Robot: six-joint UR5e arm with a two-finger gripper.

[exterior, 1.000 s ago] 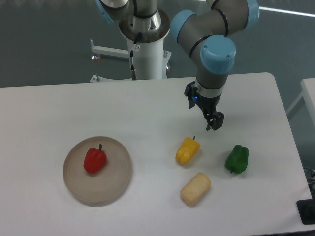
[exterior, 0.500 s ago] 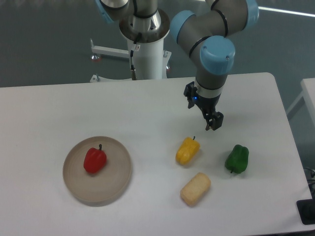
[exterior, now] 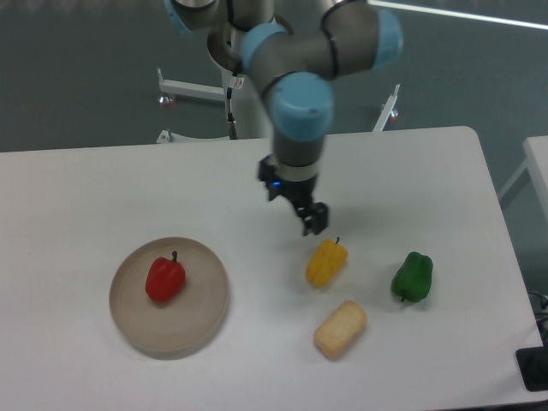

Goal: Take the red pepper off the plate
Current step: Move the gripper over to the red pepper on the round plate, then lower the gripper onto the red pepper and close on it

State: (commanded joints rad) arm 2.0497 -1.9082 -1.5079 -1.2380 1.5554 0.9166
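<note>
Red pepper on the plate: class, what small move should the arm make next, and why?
Probably carry the end effector further toward image-left until it hangs above the red pepper, which lies untouched on the plate; the end effector now hovers near the yellow pepper instead.

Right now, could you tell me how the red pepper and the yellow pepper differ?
The red pepper sits on the plate; the yellow pepper lies on the bare table. The red one is far from the gripper; the yellow one is just below it. Both are small and glossy, with short dark stems.
</note>
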